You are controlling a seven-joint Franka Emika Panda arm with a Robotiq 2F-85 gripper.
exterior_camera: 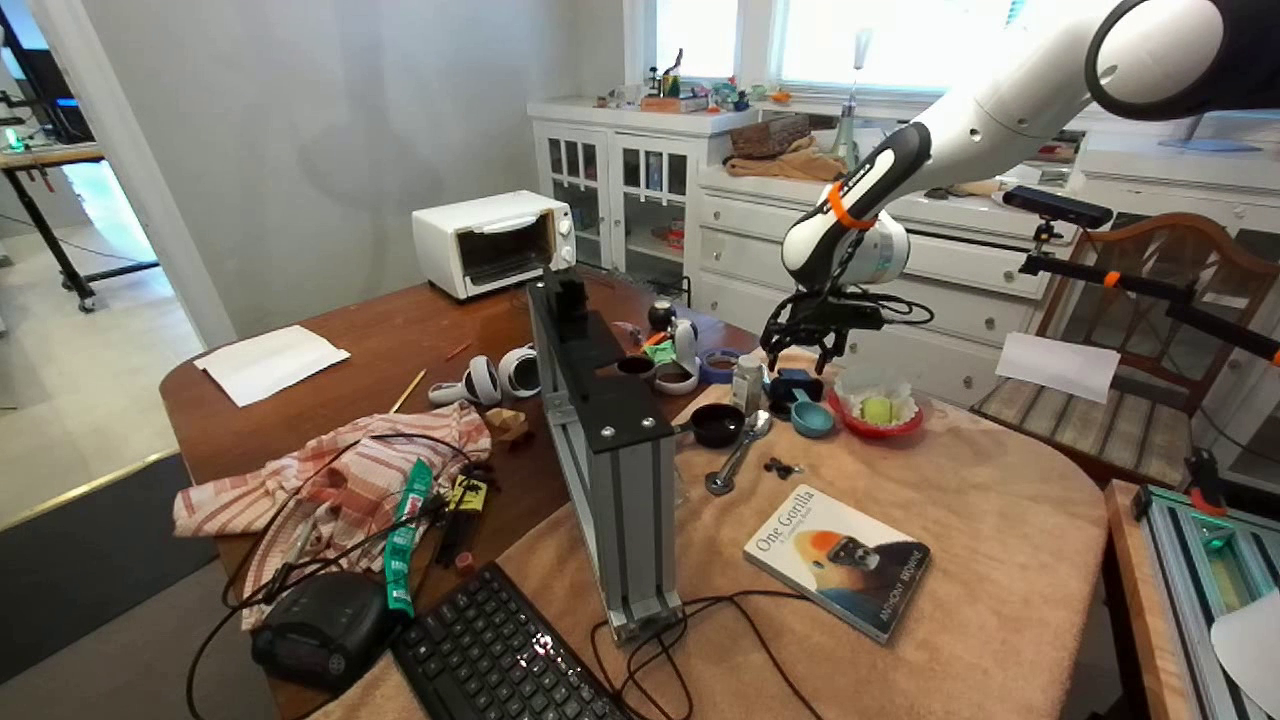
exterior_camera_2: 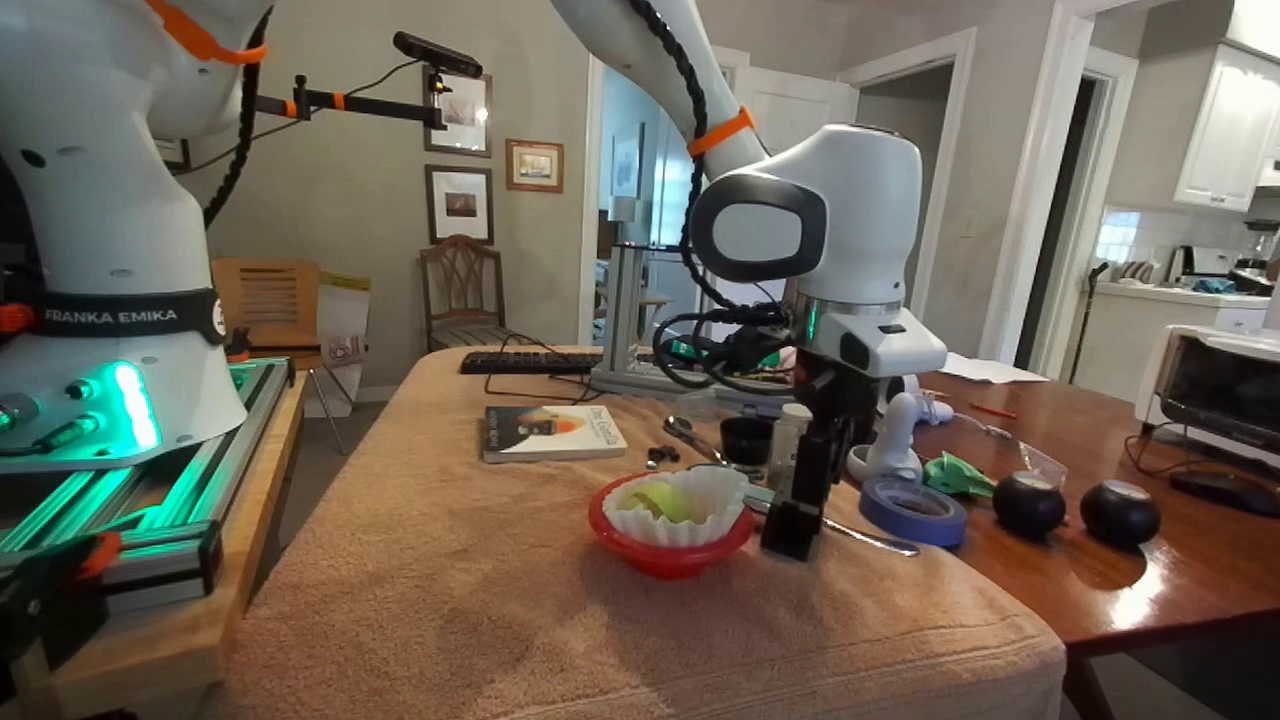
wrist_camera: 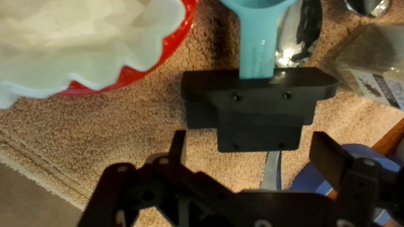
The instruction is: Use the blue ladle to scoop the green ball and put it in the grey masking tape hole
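Note:
The teal-blue ladle [exterior_camera: 812, 420] lies on the towel. In the wrist view its handle [wrist_camera: 257, 47] meets a black block [wrist_camera: 258, 110]. The yellow-green ball [exterior_camera: 880, 410] sits in a white paper liner in the red bowl [exterior_camera_2: 668, 556], left of the ladle in the wrist view; the ball also shows in an exterior view [exterior_camera_2: 658, 500] but not in the wrist view. My gripper [wrist_camera: 249, 138] is open and empty above the black block, fingers on either side of it. A blue tape roll [exterior_camera_2: 912, 510] lies nearby; I see no clearly grey roll.
A clear shaker [exterior_camera: 747, 383], a black cup [exterior_camera: 716, 426] and metal spoons [exterior_camera: 745, 450] stand close to the ladle. A book [exterior_camera: 840, 560] lies nearer the table's front. A metal frame [exterior_camera: 620, 490] rises mid-table. Black round holders [exterior_camera_2: 1030, 505] stand beyond the tape.

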